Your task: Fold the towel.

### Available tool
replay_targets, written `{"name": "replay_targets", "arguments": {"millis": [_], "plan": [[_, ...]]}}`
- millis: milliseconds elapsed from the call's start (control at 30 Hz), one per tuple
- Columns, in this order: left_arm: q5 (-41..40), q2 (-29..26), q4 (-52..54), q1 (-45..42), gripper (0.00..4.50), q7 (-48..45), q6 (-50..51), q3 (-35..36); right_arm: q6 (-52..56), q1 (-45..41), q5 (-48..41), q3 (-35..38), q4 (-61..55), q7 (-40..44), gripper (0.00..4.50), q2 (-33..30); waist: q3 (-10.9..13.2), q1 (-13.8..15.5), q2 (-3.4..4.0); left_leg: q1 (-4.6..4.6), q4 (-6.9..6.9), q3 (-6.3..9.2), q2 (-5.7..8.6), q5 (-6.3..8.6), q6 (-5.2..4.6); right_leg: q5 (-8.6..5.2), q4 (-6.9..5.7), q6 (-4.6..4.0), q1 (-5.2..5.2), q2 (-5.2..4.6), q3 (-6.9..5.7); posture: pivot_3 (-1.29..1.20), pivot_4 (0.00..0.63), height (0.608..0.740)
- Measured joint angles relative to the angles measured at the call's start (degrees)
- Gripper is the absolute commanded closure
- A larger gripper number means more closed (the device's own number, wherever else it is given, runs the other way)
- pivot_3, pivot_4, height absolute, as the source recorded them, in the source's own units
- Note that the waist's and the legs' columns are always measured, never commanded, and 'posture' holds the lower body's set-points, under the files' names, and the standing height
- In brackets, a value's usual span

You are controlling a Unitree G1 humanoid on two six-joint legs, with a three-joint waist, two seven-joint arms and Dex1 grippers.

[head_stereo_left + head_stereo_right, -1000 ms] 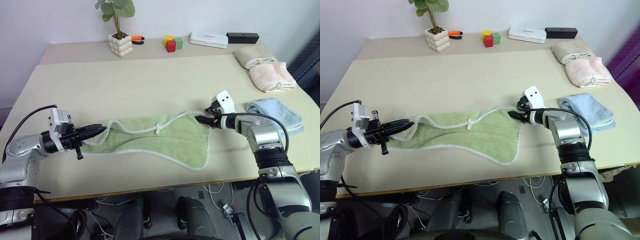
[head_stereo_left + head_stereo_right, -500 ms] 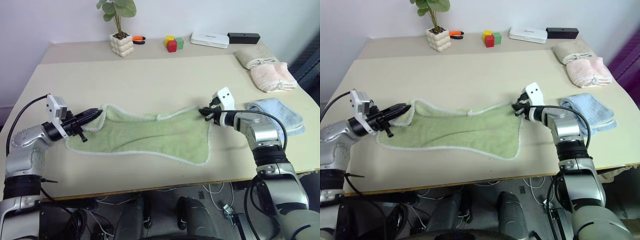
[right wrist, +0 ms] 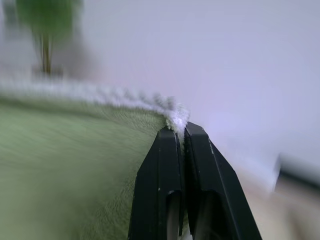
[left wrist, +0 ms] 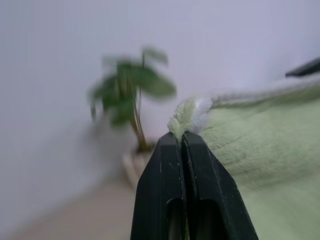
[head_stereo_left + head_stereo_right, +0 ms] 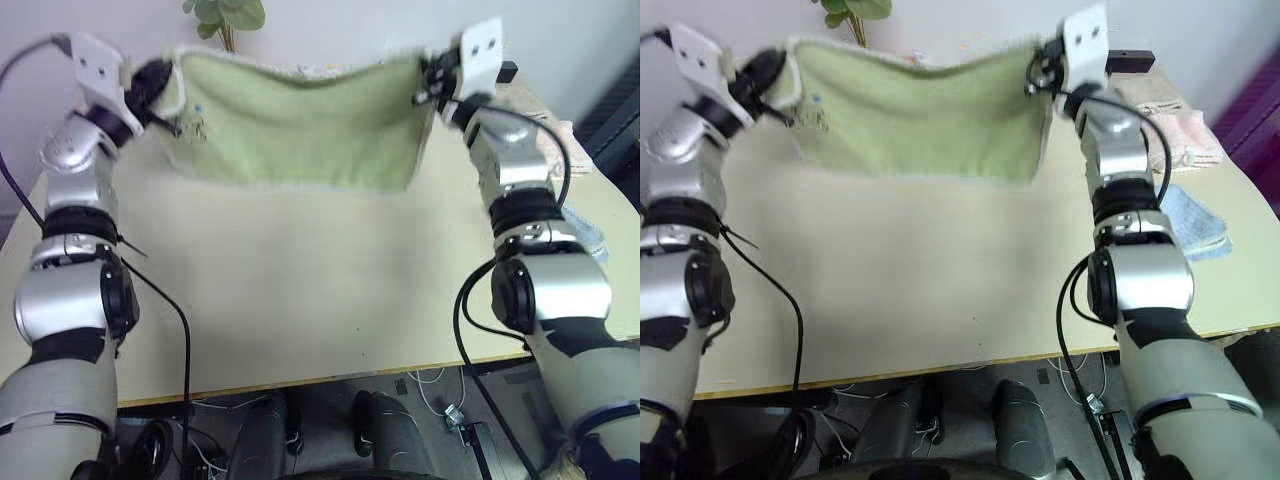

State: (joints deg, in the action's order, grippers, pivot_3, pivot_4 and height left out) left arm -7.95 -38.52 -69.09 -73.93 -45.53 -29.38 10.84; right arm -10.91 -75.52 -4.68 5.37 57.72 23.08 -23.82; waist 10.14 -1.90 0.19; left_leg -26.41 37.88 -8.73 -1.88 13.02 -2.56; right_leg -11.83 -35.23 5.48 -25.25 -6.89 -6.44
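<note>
Left eye view: towel [image 5: 300, 125] held up in the air, spread wide like a flag, long way running from 9 o'clock to 3 o'clock. Left claw [image 5: 165, 85] pinched tight on the top corner at the 9 o'clock end. Right claw [image 5: 428, 82] pinched tight on the top corner at the 3 o'clock end. Top edge pulled nearly straight between the two claws, with a small dip in the middle. Rest of the cloth hanging down toward 6 o'clock, bottom edge just above the table [image 5: 300, 300] or maybe brushing it, hard to tell. Small dark mark [image 5: 198, 122] near the left corner.

Left wrist view: both black fingers [image 4: 170, 170] pressed together with a bit of green cloth and white edge poking out at the tip. Potted plant [image 4: 132, 100] blurry behind, near 11 o'clock. Right wrist view: same kind of pinch, white stitched edge caught between the fingers [image 3: 167, 165].

Both claws about level and equally near the towel, one corner each. Cloth below and between them. Next move likely: bring the top edge down to the table so one half lands on the other. Must keep both corners level, or the fold goes crooked
</note>
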Motion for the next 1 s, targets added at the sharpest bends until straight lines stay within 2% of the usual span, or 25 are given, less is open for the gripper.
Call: {"name": "replay_targets", "arguments": {"millis": [100,167,333,433,567,733,900,1000], "plan": [[-0.44,-0.81,0.32,0.65,4.5,-8.1,-3.4,0.09,-1.95,3.76,-1.45,0.74,-4.08,4.1,4.44,-0.51,-0.05,-0.35,0.01,0.15,0.02,-0.05,0.0,0.01,-0.02,-0.01,0.0,0.01,0.18,0.0,0.0,0.0,0.15,0.74],[-1.98,-0.83,0.45,5.16,4.5,-15.93,-3.68,0.45,-1.84,11.16,-2.95,0.78,-9.28,8.02,4.44,-0.91,-0.04,-0.58,0.02,0.57,0.01,-0.08,-0.01,0.04,-0.04,-0.02,0.02,0.03,0.54,0.0,0.01,0.0,0.15,0.74],[-4.64,-0.89,2.58,18.05,4.5,-32.41,-4.83,1.07,2.71,31.84,-4.7,-1.12,-24.4,17.39,4.44,-3.43,0.01,-0.63,0.05,0.48,0.12,-0.08,-0.1,0.04,-0.05,-0.01,-0.1,0.0,0.38,-0.02,0.07,0.0,0.15,0.74],[-5.32,-1.3,4.15,24.73,4.5,-38.43,-5.51,1.11,4.31,41.73,-4.76,-2.75,-31.83,22.84,4.44,-7.17,0.01,-0.52,0.05,0.45,0.18,-0.07,-0.13,0.07,-0.09,-0.02,-0.04,0.0,0.37,-0.06,0.08,0.0,0.15,0.74],[-6.41,-2.5,7.58,28.5,4.5,-43.67,-5.56,1.11,8.33,48.65,-8.24,-2.18,-41.36,29.21,4.44,-12.35,0.03,-0.35,0.02,0.44,0.3,0.18,-0.25,0.16,-0.22,-0.01,-0.1,-0.03,0.35,-0.17,0.08,0.0,0.15,0.74],[-8.98,-6.33,13.06,33.73,4.5,-46.6,-2.65,1.05,19.21,53.94,-17.15,3.24,-52.07,35.2,4.44,-19.63,0.01,-0.32,0.01,0.49,0.32,0.2,-0.24,0.33,-0.49,0.0,-0.11,-0.04,0.38,-0.26,0.06,0.0,0.15,0.74],[-14.67,-8.28,23.61,42.03,4.5,-46.76,5.01,-1.24,25.8,59.51,-20.8,4.6,-58.01,38.16,4.44,-22.5,0.0,-0.05,0.0,0.48,0.32,0.22,-0.2,0.38,-0.54,-0.01,-0.11,-0.07,0.37,-0.34,0.05,0.0,0.15,0.74],[-17.84,-11.33,28.87,46.56,4.5,-46.78,9.8,-2.26,28.03,62.87,-22.02,5.53,-59.39,39.59,4.44,-23.81,0.01,0.02,0.0,0.48,0.32,0.22,-0.16,0.39,-0.56,-0.02,-0.1,-0.1,0.34,-0.39,0.03,0.0,0.15,0.74]]}}
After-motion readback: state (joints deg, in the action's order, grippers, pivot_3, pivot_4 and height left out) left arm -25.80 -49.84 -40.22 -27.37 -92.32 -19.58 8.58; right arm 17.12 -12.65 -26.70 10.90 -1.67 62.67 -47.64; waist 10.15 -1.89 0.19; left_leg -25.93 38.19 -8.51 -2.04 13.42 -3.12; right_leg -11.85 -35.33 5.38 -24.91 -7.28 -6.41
